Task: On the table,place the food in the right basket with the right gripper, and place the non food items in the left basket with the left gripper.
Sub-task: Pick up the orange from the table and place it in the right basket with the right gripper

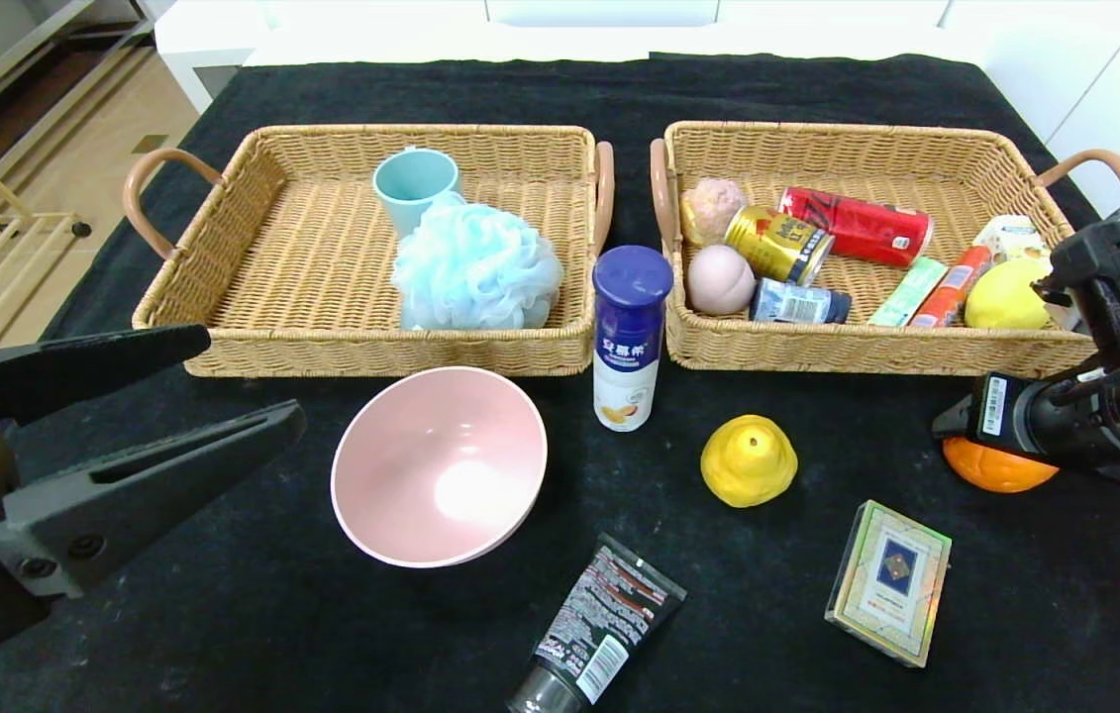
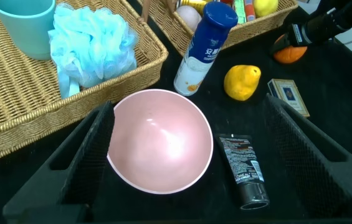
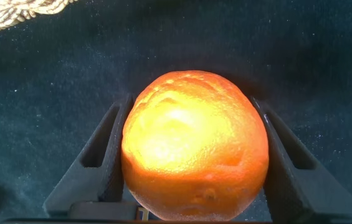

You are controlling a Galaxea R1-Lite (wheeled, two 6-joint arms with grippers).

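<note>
My right gripper [image 3: 191, 104] is shut on the round orange [image 3: 194, 143], with one jaw pressed against each side; the orange [image 1: 1000, 470] sits low over the black cloth at the right, in front of the right basket [image 1: 966, 168]. My left gripper [image 1: 253, 381] is open and empty at the front left, in the air just left of the pink bowl [image 1: 439, 465]. The white bottle with the blue cap [image 1: 629, 337] stands between the baskets' front corners. The yellow pear-shaped fruit [image 1: 748, 460], the card box [image 1: 888, 579] and the black tube [image 1: 599, 619] lie on the table [image 1: 223, 614].
The left basket [image 1: 223, 257] holds a teal cup [image 1: 414, 188] and a blue bath pouf [image 1: 475, 262]. The right basket holds a red can [image 1: 857, 226], a gold can [image 1: 777, 243], a yellow lemon [image 1: 1005, 292] and several other snacks.
</note>
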